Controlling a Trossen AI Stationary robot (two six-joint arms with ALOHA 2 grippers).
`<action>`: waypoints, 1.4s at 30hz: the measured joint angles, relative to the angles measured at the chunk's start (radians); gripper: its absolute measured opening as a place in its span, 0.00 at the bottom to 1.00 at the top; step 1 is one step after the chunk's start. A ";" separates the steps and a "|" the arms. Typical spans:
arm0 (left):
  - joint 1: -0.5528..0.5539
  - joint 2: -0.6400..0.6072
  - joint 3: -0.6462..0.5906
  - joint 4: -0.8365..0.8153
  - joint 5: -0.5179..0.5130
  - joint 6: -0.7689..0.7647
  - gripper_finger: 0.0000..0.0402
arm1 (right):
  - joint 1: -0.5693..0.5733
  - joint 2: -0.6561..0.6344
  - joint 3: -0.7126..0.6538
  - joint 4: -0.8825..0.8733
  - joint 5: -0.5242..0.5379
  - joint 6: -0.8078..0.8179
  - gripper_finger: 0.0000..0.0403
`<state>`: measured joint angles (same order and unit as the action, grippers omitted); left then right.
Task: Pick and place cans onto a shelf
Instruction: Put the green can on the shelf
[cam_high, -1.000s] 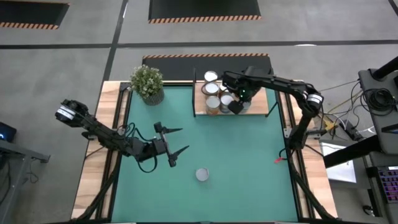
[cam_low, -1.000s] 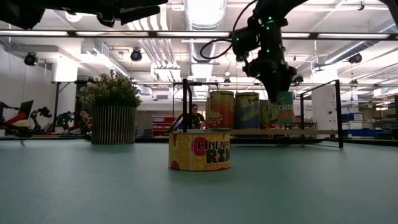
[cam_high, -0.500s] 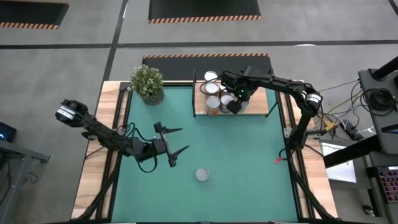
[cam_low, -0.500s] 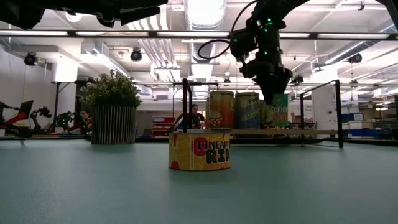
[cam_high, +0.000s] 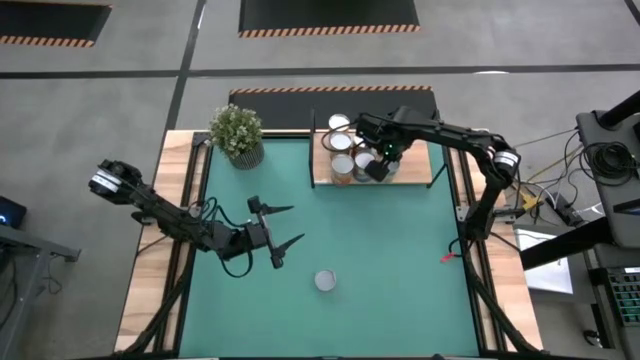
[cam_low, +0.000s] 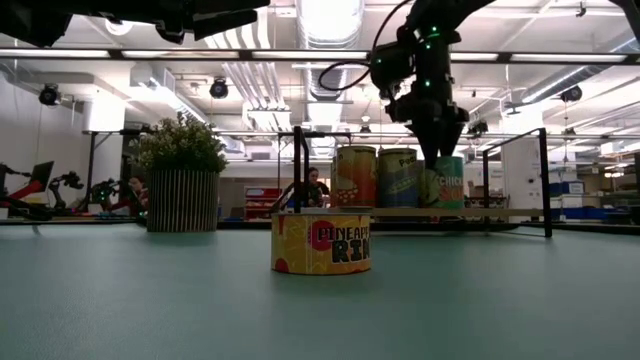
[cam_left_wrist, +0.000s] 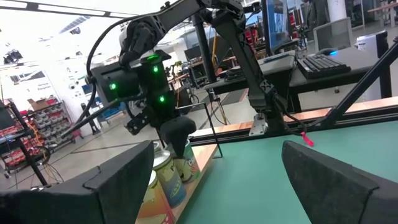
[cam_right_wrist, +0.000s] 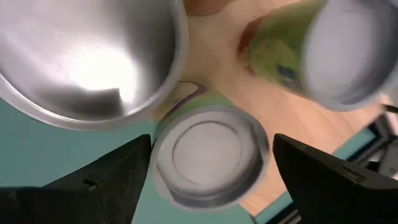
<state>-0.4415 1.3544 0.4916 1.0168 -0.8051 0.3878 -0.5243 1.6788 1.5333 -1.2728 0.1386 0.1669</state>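
Observation:
My right gripper is over the light-wood shelf at the far side of the table. It is open around a green-labelled can, whose silvery top shows between the fingers. Five more cans stand on their bases on the shelf beside it. A yellow pineapple can stands on its base on the green mat, also in the low view. My left gripper is open and empty, above the mat left of centre. My right gripper is open around the top of the green-labelled can, one finger on each side. The fingers come from above, pointing down. The can is upright, with its base on the shelf board.
A potted green plant stands at the mat's far left corner. The shelf has thin black posts at its ends. There is bare wood on the shelf to the right of the cans. The green mat is open around the pineapple can.
My right gripper has moved slightly toward the other cans on the shelf and opened wider around the green-labelled can. The can was tilted and clear of the board. It now stands upright on the shelf next to the others.

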 joint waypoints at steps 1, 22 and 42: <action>0.000 0.000 0.000 0.000 0.000 0.000 0.83 | 0.000 -0.007 0.000 -0.001 0.015 -0.002 0.81; 0.000 0.000 0.001 0.000 0.000 0.000 0.83 | 0.000 -0.198 -0.023 0.020 -0.050 0.011 0.36; 0.000 0.000 0.002 0.000 0.000 0.000 0.83 | 0.000 -0.201 -0.238 0.204 -0.050 -0.037 0.02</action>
<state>-0.4412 1.3544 0.4934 1.0164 -0.8053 0.3874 -0.5243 1.4780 1.2954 -1.0683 0.0891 0.1303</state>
